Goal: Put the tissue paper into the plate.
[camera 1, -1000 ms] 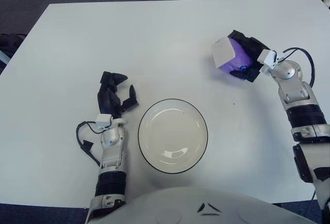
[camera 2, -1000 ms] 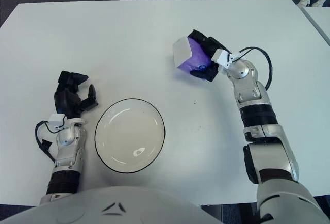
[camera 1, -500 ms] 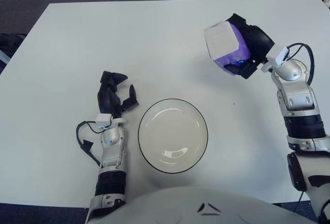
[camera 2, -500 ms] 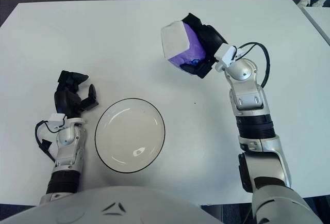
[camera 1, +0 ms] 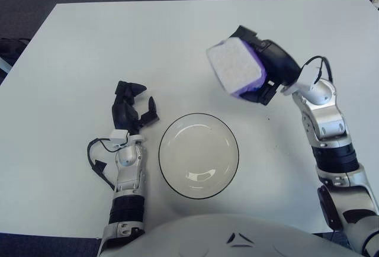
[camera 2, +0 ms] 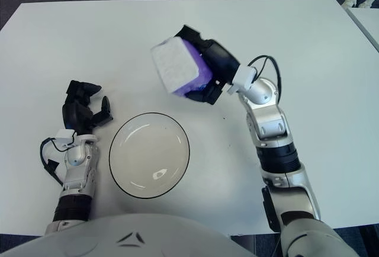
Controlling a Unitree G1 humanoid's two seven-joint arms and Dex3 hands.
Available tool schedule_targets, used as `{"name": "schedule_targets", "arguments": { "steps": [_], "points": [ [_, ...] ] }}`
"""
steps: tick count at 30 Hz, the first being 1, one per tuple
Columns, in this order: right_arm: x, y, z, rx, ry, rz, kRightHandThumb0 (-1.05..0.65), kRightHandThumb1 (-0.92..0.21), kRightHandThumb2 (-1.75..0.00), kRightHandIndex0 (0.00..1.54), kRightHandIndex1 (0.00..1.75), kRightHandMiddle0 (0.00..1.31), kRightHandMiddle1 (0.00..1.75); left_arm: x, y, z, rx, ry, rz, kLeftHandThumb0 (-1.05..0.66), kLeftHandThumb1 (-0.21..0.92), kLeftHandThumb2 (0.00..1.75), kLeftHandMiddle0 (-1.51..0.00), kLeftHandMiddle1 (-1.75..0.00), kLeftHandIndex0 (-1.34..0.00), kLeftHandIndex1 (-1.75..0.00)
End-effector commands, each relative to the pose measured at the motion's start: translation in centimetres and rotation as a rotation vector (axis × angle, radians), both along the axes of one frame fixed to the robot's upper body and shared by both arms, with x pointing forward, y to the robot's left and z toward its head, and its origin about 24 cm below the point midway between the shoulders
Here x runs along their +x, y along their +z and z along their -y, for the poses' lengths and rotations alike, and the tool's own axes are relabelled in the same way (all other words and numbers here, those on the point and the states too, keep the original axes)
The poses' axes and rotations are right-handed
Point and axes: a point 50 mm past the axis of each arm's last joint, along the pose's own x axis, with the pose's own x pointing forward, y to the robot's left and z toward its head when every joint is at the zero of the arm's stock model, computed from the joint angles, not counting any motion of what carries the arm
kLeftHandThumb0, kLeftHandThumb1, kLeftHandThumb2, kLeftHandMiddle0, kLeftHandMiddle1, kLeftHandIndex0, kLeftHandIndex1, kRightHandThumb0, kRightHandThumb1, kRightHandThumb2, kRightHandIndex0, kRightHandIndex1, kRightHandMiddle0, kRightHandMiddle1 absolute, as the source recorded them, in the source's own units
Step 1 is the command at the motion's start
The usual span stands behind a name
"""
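Observation:
A white and purple tissue pack [camera 1: 235, 66] hangs in the air above the table, beyond and to the right of the plate [camera 1: 198, 156]. My right hand [camera 1: 269, 70] is shut on it, black fingers wrapped around its right side. The plate is white with a dark rim, sits near the table's front edge and holds nothing. My left hand [camera 1: 128, 109] shows to the left of the plate, fingers loosely spread, holding nothing.
The white table [camera 1: 148, 44] spreads wide around the plate, with dark floor beyond its far and left edges. My own grey torso [camera 1: 237, 239] fills the bottom of the view.
My right hand has lifted the tissue pack off the table and carried it leftward and nearer, toward the plate. The left hand has not moved.

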Motion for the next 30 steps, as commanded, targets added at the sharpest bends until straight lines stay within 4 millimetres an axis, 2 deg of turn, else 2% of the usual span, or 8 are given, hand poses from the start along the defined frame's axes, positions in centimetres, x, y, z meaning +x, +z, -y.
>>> {"name": "schedule_targets", "arguments": {
  "steps": [1,6,12,16,18,22,26,30],
  "points": [
    [-1.7,0.5,-1.6,0.005,0.132,0.031,0.0,0.12,-1.75,0.99,1.58,0.71,1.75,-2.9,-6.1,0.0,-0.049,0.023,-0.318,-0.01,0.29,1.26,-0.69,-1.45,-0.51,-1.75],
    [-2.6,0.7,-2.1,-0.065,0.188,0.075,0.0,0.12,-1.75,0.99,1.58,0.71,1.75,-2.9,-6.2,0.0,-0.033,0.031,-0.341,-0.01,0.29,1.26,-0.68,-1.45,-0.53,-1.75],
    [-3.4,-0.2,-4.0,-0.277,0.287,0.258,0.0,0.08,-1.75,0.93,1.67,0.69,1.75,-2.7,-6.5,-0.1,-0.067,0.044,-0.385,-0.01,0.28,1.28,-0.68,-1.46,-0.54,-1.75],
    [-3.9,-1.3,-4.5,-0.328,0.344,0.31,0.0,0.07,-1.75,0.91,1.71,0.67,1.75,-2.8,-6.6,-0.1,-0.067,0.047,-0.391,-0.01,0.27,1.29,-0.67,-1.47,-0.55,-1.75],
    [-3.9,-1.2,-4.4,-0.351,0.366,0.344,0.0,0.06,-1.75,0.9,1.73,0.67,1.75,-2.9,-6.7,-0.2,-0.065,0.049,-0.398,-0.01,0.25,1.31,-0.68,-1.47,-0.56,-1.75],
    [-4.2,-2.3,-4.2,-0.372,0.404,0.396,0.0,0.06,-1.75,0.89,1.74,0.67,1.75,-2.8,-7.1,-0.3,-0.072,0.048,-0.404,-0.01,0.24,1.33,-0.68,-1.48,-0.58,-1.75],
    [-4.5,-2.2,-5.0,-0.394,0.432,0.446,0.0,0.07,-1.75,0.9,1.73,0.67,1.75,-2.8,-7.4,-0.3,-0.082,0.044,-0.405,-0.01,0.22,1.36,-0.68,-1.5,-0.6,-1.75],
    [-4.5,-2.5,-5.8,-0.411,0.489,0.425,0.0,0.07,-1.75,0.9,1.72,0.68,1.75,-2.6,-7.6,-0.4,-0.086,0.039,-0.403,-0.01,0.21,1.37,-0.66,-1.5,-0.62,-1.75]
  ]
}}
